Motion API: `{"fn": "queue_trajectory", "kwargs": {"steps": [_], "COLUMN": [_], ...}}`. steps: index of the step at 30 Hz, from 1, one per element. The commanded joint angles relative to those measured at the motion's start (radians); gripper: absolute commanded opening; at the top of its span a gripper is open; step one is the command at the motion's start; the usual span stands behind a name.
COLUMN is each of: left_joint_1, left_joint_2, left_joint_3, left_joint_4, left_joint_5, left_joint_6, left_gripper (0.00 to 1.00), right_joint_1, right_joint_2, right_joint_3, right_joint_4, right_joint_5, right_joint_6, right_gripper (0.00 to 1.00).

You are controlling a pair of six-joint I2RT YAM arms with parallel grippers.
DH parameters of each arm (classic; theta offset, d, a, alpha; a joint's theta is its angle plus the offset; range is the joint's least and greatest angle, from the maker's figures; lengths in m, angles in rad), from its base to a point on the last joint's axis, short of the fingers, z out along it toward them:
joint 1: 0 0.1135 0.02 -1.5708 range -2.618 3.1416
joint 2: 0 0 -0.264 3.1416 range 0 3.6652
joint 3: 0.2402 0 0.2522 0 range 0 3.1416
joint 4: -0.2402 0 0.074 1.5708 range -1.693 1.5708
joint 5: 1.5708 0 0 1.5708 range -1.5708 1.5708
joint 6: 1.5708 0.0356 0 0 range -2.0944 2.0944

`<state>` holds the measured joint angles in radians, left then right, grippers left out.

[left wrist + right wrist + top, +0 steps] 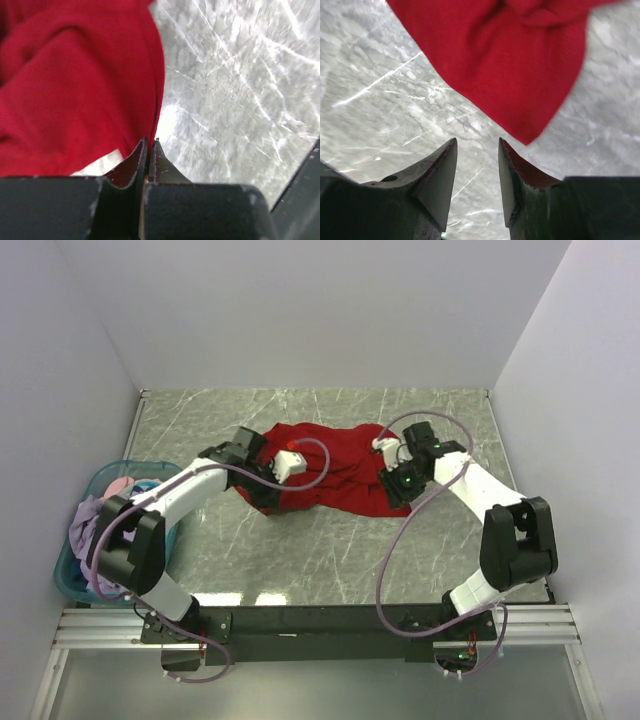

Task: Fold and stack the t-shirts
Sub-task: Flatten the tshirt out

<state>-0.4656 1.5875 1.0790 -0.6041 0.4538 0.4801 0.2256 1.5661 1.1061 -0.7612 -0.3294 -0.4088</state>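
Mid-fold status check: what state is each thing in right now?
Red shirt: crumpled, unfolded, lying on the table.
Left gripper: shut on the red shirt's edge.
Right gripper: open, empty, the shirt's corner just beyond its tips.
Basket: holds lavender and pink shirts, unfolded.

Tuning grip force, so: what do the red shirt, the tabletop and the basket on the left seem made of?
The red t-shirt: soft matte knit cloth, likely cotton; it drapes in folds. The table: grey marble-look surface, semi-gloss with white veins and glare; stone or laminate, unclear. The basket: translucent teal plastic; clothes show through.
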Motion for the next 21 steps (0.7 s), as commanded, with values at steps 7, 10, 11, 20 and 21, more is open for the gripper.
{"fn": "queue_trajectory", "kwargs": {"steps": [7, 10, 11, 20, 21], "left_joint_1": [0.143, 0.192, 0.202, 0.326, 0.332], "left_joint_2": [-0.012, -0.008, -0.008, 0.014, 0.014], "left_joint_3": [0.13, 0.154, 0.16, 0.285, 0.303], "left_joint_4": [-0.137, -0.157, -0.161, -0.165, -0.161], "left_joint_5": [0.129, 0.129, 0.131, 0.132, 0.128], "left_joint_6": [0.005, 0.02, 0.022, -0.003, -0.011], "left_gripper": [0.0, 0.01, 0.01, 0.0, 0.01], "right_joint_1": [0.124, 0.127, 0.127, 0.129, 0.129], "right_joint_2": [0.08, 0.12, 0.126, 0.17, 0.179], "right_joint_3": [-0.058, -0.057, -0.054, -0.069, -0.069], "right_joint_4": [0.151, 0.163, 0.158, 0.096, 0.092], "right_joint_5": [0.214, 0.248, 0.253, 0.25, 0.254], "right_joint_6": [-0.099, -0.117, -0.122, -0.18, -0.183], "right_gripper": [0.44, 0.47, 0.47, 0.52, 0.52]}}
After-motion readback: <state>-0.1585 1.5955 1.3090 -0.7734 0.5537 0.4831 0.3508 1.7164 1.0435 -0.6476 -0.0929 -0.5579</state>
